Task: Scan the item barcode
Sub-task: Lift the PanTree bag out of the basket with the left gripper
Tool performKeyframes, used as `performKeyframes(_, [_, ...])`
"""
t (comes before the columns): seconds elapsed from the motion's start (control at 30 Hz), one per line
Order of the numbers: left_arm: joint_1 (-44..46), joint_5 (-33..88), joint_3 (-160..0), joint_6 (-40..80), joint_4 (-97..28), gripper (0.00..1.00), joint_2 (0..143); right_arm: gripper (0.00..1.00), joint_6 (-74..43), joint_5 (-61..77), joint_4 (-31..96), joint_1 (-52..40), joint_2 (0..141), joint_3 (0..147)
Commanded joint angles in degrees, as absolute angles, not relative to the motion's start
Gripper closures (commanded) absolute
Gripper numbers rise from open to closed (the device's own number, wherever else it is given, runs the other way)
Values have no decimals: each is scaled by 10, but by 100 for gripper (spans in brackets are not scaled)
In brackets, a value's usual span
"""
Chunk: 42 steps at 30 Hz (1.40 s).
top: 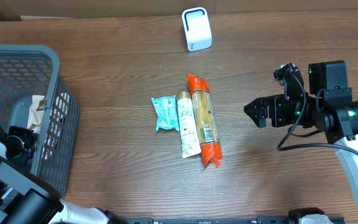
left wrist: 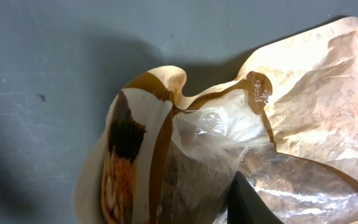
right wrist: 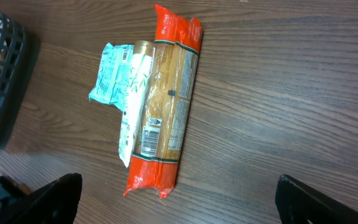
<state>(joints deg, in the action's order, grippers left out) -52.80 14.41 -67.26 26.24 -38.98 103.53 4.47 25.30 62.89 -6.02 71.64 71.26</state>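
The bag (left wrist: 185,155) lies on the floor of the basket (top: 55,81), at the table's left edge. It looks light and soft: crinkly film with a slick clear window, and loose contents that would likely crush. The gathered, crumpled top seems the best hold, since flat film would slip. The left gripper (top: 25,139) is in the basket with its jaws closing on the bag. The right gripper (top: 258,112) hangs near the right edge, jaws wide and empty. The scanner (top: 196,29) stands at the far edge.
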Motion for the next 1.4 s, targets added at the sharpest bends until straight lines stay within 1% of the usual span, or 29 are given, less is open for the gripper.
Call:
performKeyframes(0.0, [-521, 134, -651, 252, -406, 85, 1064, 0, 43, 258, 627, -60, 715, 727])
performKeyframes(0.03, [-521, 143, -652, 252, -406, 96, 1061, 0, 43, 258, 627, -60, 715, 727])
performKeyframes(0.17, [-522, 181, -657, 243, -409, 96, 1034, 0, 43, 258, 627, -60, 715, 727])
performKeyframes(0.3, [-521, 183, -672, 242, -431, 96, 985, 0, 43, 258, 627, -60, 715, 727])
performKeyframes(0.87, [-522, 175, -688, 246, -482, 96, 741, 0, 43, 258, 627, -60, 715, 727])
performKeyframes(1.1, [-522, 143, -691, 280, -488, 96, 672, 0, 43, 258, 634, -60, 715, 727])
performKeyframes(1.27, [-522, 131, -728, 285, -492, 96, 635, 0, 43, 258, 634, -60, 715, 727])
performKeyframes(1.37, [-522, 156, -763, 282, -500, 96, 619, 0, 43, 258, 634, -60, 715, 727])
